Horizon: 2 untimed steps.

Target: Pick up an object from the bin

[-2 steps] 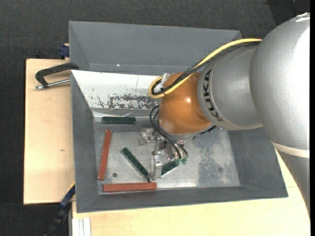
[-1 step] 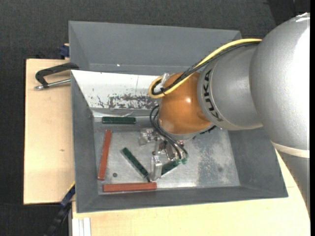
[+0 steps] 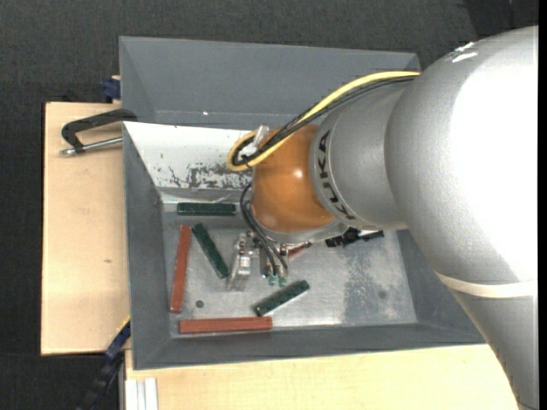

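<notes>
The gripper [image 3: 259, 270] hangs low over the middle of the bin [image 3: 376, 306], fingers apart with nothing between them, a short green stick [image 3: 280, 297] lying tilted just beside them at five o'clock and a longer green stick [image 3: 209, 250] near at nine o'clock.

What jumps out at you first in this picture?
The huge grey arm with its orange cover reaches in from the right, over much of the bin. Under it the end effector hangs mid-bin, a green stick close by; red sticks lie along the left and bottom.
</notes>
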Motion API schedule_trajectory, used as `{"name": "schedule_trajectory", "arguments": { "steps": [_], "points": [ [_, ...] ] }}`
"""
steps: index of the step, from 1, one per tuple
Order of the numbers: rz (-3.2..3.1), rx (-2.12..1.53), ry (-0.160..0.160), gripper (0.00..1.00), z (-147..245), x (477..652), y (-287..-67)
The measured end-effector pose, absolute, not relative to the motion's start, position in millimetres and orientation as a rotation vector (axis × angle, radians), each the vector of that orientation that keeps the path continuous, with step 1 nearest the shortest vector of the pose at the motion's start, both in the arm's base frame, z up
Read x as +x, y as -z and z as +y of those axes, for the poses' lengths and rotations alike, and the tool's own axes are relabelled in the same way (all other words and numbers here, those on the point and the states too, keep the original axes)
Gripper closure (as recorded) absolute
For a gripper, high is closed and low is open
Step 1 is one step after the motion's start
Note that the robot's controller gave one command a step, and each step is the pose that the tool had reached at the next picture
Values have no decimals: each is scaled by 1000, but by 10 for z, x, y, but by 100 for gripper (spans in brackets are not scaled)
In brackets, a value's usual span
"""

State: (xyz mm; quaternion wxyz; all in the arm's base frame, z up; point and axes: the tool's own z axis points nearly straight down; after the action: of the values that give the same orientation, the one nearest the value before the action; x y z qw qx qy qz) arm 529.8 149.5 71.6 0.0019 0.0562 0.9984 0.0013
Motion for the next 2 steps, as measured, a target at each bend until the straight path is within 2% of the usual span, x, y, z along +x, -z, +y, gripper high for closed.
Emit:
{"name": "schedule_trajectory", "arguments": {
  "steps": [1, 2],
  "points": [
    [3133, 176, -4, 100, 1495, 5298, -717],
    [3140, 161, -1, 100, 1484, 5343, -1198]
  ]
}}
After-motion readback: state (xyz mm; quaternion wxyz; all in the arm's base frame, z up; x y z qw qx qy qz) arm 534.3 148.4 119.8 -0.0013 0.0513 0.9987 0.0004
